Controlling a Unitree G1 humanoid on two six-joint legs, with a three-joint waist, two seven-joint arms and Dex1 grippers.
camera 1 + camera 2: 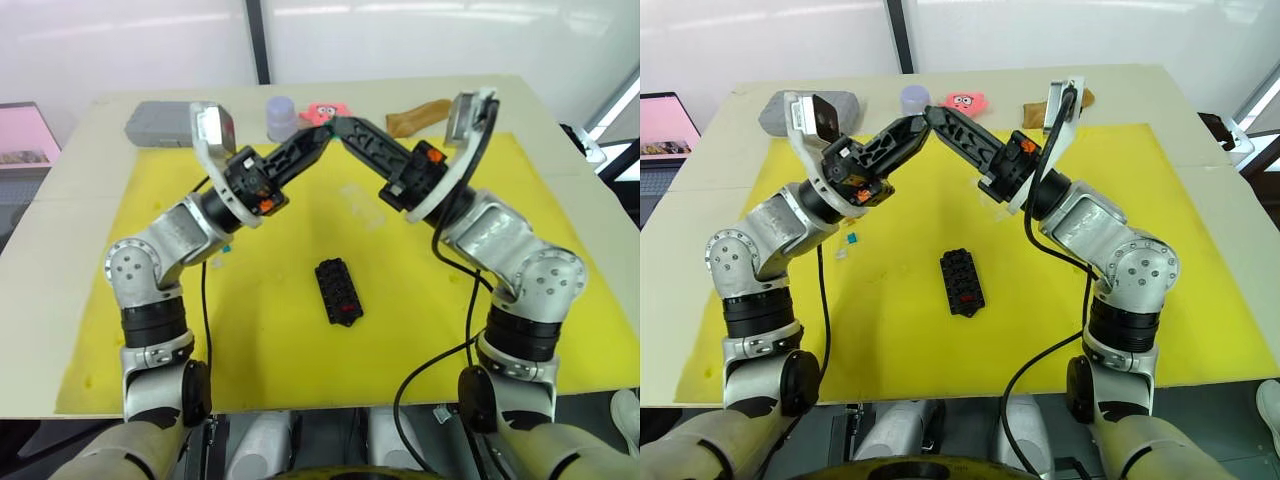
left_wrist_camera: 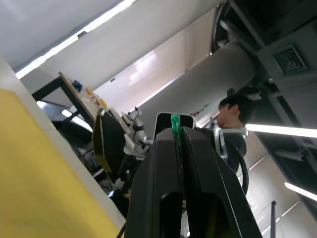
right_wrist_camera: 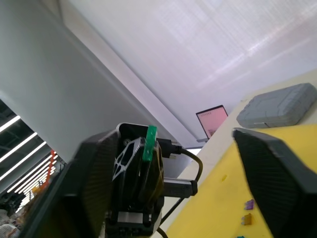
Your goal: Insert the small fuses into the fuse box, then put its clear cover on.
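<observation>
A green fuse (image 2: 175, 128) is pinched edge-on at the tip of the left gripper (image 2: 179, 130), whose jaws are closed on it, raised above the tabletop (image 1: 80, 170) with the right gripper (image 1: 338, 127) tip to tip against it. The fuse looks feather-light, rigid and slick, so I judge it best held by its plastic body, blades left free. The right wrist view shows the right jaws spread wide and empty around that fuse; the head views instead show the fuse box (image 1: 339, 291) lying on the yellow mat (image 1: 420, 330), with spare fuses (image 1: 846, 244) near the left arm.
</observation>
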